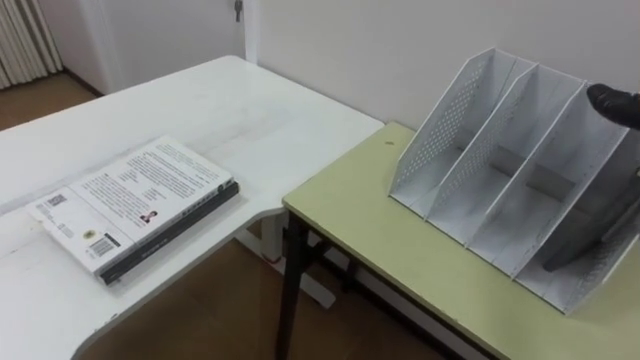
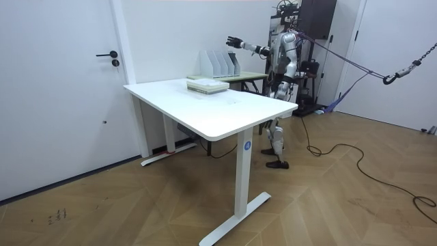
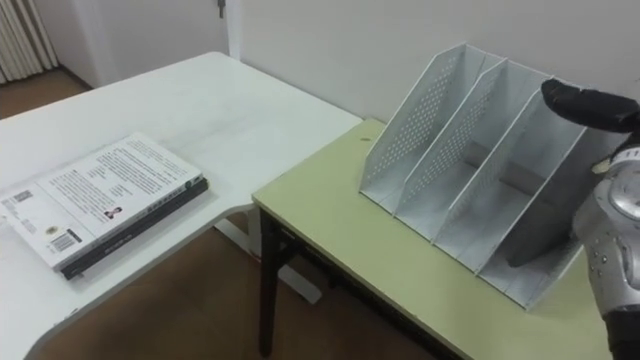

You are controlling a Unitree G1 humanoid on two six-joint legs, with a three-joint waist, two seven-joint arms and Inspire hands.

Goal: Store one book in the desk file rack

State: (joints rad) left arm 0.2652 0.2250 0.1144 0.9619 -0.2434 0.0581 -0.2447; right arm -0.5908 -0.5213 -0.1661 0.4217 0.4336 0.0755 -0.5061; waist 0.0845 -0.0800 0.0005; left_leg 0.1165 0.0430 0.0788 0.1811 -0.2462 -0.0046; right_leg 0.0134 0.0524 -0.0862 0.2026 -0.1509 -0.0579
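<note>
A stack of books [image 1: 135,205] lies on the white desk [image 1: 250,120] at my left, a white-covered one on top of a dark one. The grey perforated file rack [image 1: 500,160] stands on the green table [image 1: 400,250] by the wall. A dark grey book [image 1: 592,238] leans inside the rack's rightmost slot. My right hand [image 3: 585,105] hovers over the rack's top right edge, fingers stretched out, holding nothing. In the room view the right hand [image 2: 233,42] reaches out above the rack [image 2: 218,63]. My left hand [image 2: 293,75] hangs by my body.
The white desk meets the green table, whose dark leg [image 1: 288,290] stands at the corner. The wall runs right behind the rack. In the room view I stand at the green table's end, past the white desk.
</note>
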